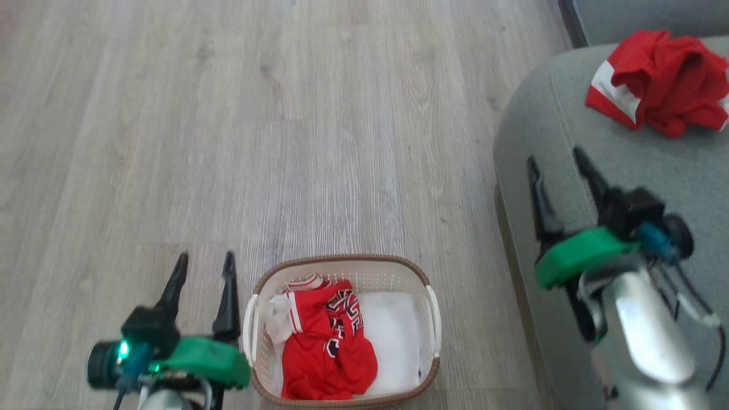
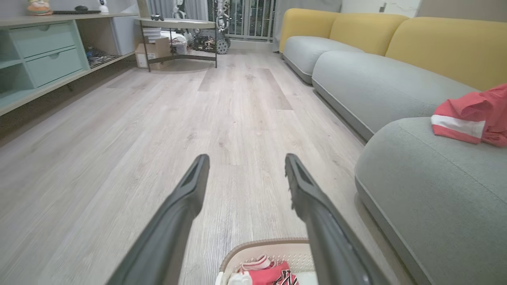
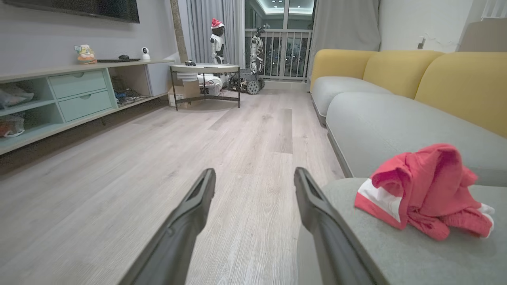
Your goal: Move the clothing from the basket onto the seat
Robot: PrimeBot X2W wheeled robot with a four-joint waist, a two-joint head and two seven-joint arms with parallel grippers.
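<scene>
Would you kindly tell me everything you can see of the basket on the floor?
The basket is a small oval tub of cream plastic, as it looks, with perforated walls, a brown rim and two white side handles. It stands upright on the wooden floor, apart from the seat. Inside lie a crumpled red garment, a small pale piece and a flat white pad. The open left gripper hovers beside it.

One basket, one seat, two grippers, red clothing in two places.
One basket [image 1: 342,259] sits near, holding one red bundle [image 1: 324,347], one small pale piece [image 1: 277,319] and one white pad [image 1: 393,336]. How many garments make up the bundle cannot be told. One red garment [image 1: 663,80] lies far right on the seat [image 1: 569,114]. The two grippers are the left gripper [image 1: 205,256] and the right gripper [image 1: 555,156].
</scene>
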